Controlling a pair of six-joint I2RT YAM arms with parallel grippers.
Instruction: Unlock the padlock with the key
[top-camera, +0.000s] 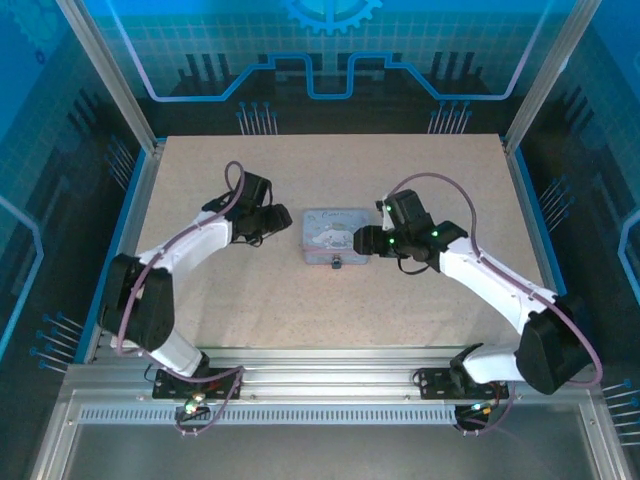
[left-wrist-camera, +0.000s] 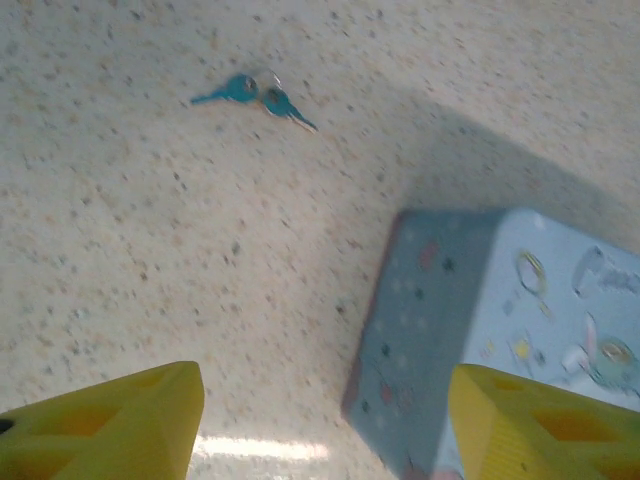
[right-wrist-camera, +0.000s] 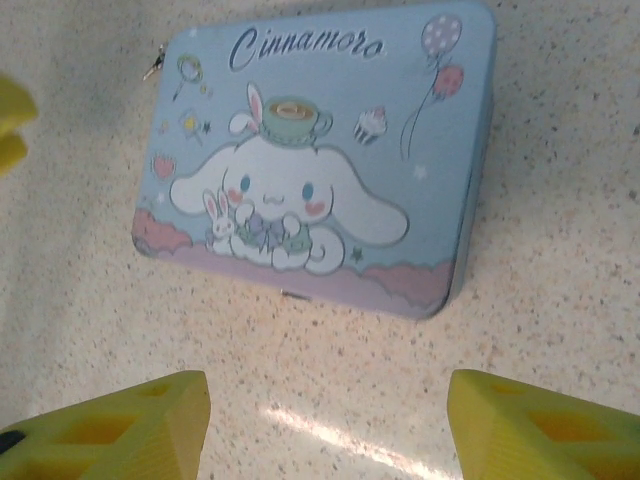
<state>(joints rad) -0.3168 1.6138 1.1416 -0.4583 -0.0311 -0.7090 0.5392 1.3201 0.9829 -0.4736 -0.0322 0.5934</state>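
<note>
Reaching in from both sides, the left arm (top-camera: 190, 245) and right arm (top-camera: 480, 275) bend inward over the speckled surface (top-camera: 330, 320), their wrists flanking a pale blue cartoon tin (top-camera: 330, 235). The left fingers (left-wrist-camera: 110, 425) are spread wide with nothing between them. In the left wrist view the tin's corner sits in the gap, toward the finger on the right of that view. The key (left-wrist-camera: 238, 90), teal-headed and joined by a thin ring to a second like it, lies flat on the surface ahead and to the left of those fingers, well apart from them and beyond the tin's corner. The right fingers (right-wrist-camera: 110, 425) are likewise parted and empty, with the tin's lid lying ahead of them. The padlock (top-camera: 337, 264), a small dark speck, sits at the middle of the tin's near edge, apart from both sets of fingers.
</note>
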